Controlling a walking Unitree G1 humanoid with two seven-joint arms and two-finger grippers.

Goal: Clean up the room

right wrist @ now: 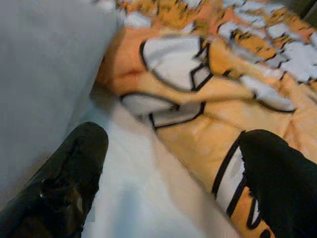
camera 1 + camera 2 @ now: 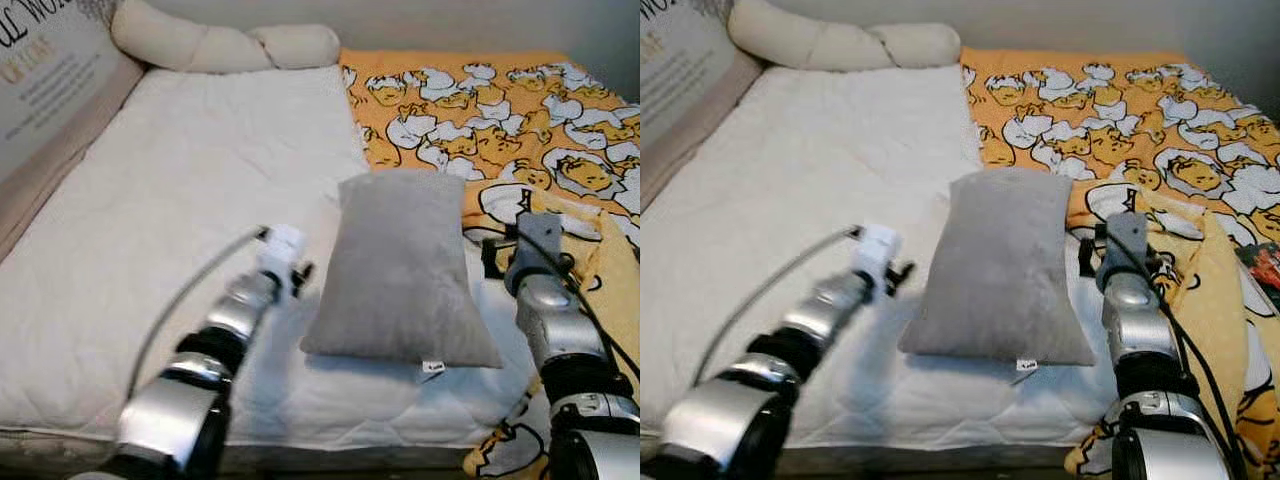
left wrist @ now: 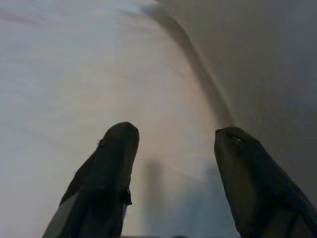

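**Pillow flanked on both sides — a soft, bulky lift ahead**

Pillow (image 2: 400, 268) lies lengthwise on the white mattress (image 2: 170, 220) of the bed, near the front edge, its far end just reaching the yellow cartoon-print blanket (image 2: 500, 110). A small tag pokes out at its near edge. Left gripper (image 3: 173, 163) sits just beside the pillow's left edge, fingers spread with nothing between them. Right gripper (image 1: 168, 168) hovers at the right edge where pillow meets blanket — also spread wide, holding nothing.

How will it handle? By the look of it, light and squashy: plump in the middle, thinner at the seams, cloth that gives under pressure. No risk of breakage, but it will sag and fold if lifted from one point. Best bet seems to be pressing in from both long sides together, or pinching a seam edge or corner where the fabric bunches. Mind the right side — the blanket fold lies so close it could get caught in the pinch too.

A long cream bolster (image 2: 220, 42) rests at the head of the bed.
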